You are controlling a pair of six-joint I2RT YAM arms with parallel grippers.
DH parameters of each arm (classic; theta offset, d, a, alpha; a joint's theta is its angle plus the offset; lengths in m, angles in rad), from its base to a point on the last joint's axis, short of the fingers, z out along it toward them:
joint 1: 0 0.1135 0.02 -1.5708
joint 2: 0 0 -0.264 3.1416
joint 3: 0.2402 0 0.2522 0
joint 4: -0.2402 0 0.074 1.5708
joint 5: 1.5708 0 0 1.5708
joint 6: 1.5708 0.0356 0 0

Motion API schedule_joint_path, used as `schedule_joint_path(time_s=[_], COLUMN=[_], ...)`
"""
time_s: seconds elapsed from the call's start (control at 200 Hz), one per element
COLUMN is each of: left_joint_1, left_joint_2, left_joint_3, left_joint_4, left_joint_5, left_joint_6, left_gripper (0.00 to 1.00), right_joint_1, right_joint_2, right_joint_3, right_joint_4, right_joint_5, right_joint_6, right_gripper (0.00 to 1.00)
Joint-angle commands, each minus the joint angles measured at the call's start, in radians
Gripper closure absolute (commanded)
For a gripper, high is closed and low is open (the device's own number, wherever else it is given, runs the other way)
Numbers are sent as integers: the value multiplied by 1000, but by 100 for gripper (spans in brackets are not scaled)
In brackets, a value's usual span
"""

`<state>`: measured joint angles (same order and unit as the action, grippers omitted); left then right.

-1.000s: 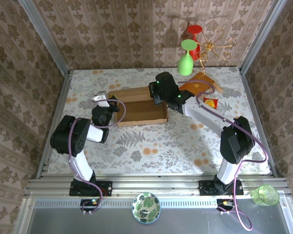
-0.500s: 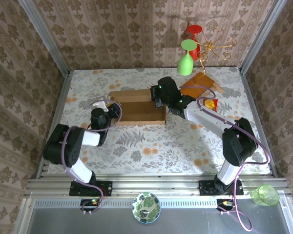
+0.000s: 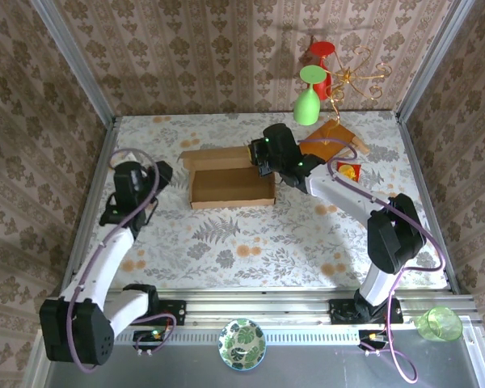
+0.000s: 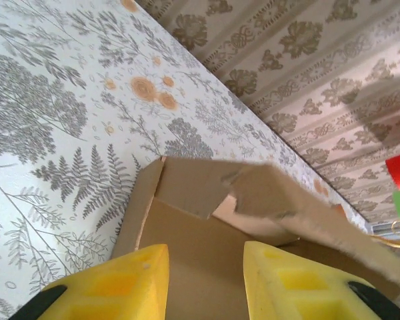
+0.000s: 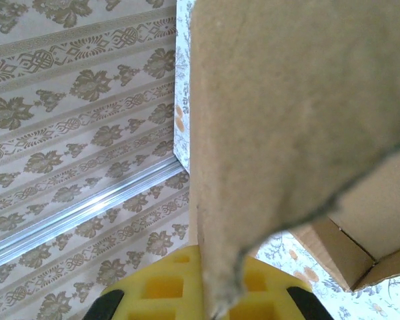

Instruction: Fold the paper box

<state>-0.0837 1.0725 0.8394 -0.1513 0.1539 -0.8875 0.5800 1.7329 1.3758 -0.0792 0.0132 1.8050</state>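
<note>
Paper box lies flat on the table, slightly beyond centre, with its interior facing up and its long side running left to right.

1. Near side. The near wall stands upright. The table between the arm bases and the box carries nothing that obstructs work.
2. Left side. The left gripper has released and pulled back: a second ago it was at the left end of the box; it now hangs well apart from it, to the left. In the left wrist view its fingers stand apart with nothing between them, aimed at the box's ragged left flap.
3. Far side. The right gripper stays clenched on the far right corner. The right wrist view shows a cardboard flap edge pinched between its fingers.
4. Beyond. A wooden board lies just behind the right arm.

Effect on the task: the left end is now unsupported and its flap appears loose, so that fold is judged incomplete. Only the right grasp steadies the box.
</note>
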Motion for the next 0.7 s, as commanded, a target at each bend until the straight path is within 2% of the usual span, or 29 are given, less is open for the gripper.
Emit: schedule_joint_path(time_s=[0.0, 0.125, 0.28, 0.42, 0.54, 0.695], left_joint_1=[60, 82, 70, 39, 4, -12], left_joint_2=[114, 300, 535, 603, 636, 637], left_joint_3=[123, 311, 532, 548, 537, 452], left_joint_4=[-234, -300, -387, -302, -278, -193], left_joint_5=[119, 147, 262, 307, 341, 366], left_joint_6=[-94, -163, -256, -357, -378, -446], left_gripper=[66, 66, 61, 58, 58, 59], right_joint_1=[-3, -4, -5, -5, -8, -9], right_joint_2=[45, 47, 59, 72, 78, 85], right_joint_3=[11, 13, 19, 30, 40, 41], right_joint_4=[-101, -105, -102, -100, -103, -94], right_joint_5=[-21, -21, -25, -29, -31, -37], right_joint_6=[-29, -36, -36, -35, -34, -37], right_gripper=[100, 100, 100, 100, 100, 100])
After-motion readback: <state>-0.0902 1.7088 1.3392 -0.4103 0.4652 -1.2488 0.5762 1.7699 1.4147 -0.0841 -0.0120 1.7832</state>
